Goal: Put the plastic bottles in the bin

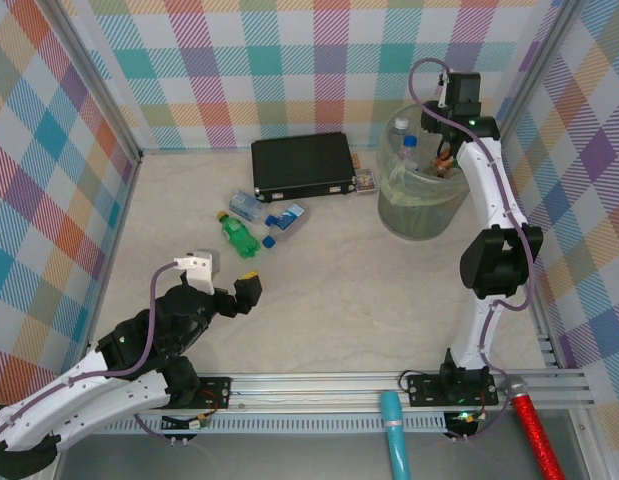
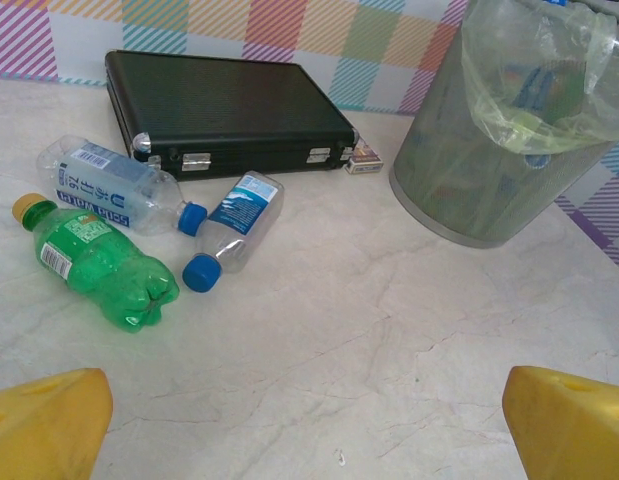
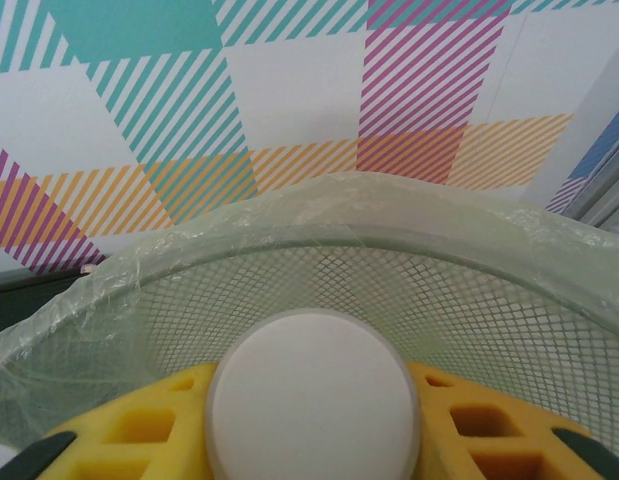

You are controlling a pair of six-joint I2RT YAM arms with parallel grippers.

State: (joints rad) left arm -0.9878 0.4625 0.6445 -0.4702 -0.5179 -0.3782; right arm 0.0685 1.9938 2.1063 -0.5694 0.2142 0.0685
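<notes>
- Bottles: a green bottle [image 2: 99,265], a large clear bottle [image 2: 114,185] and a small clear bottle [image 2: 239,225] lie on their sides, left of centre, just near of the black case [image 2: 224,110].
- They look light, thin-walled and smooth. They would probably dent and roll, so grip across the labelled middle.
- A white-capped bottle [image 3: 314,400] is clamped between the yellow pads of the right gripper [image 1: 445,152], above the bin [image 2: 469,200].
- The bin is a round, pale-green mesh bucket at far right, lined with a thin crinkly bag [image 2: 529,60].
- The left gripper [image 2: 309,425] hangs wide apart and empty over the marbled table [image 2: 389,330], near of the bottles.
</notes>
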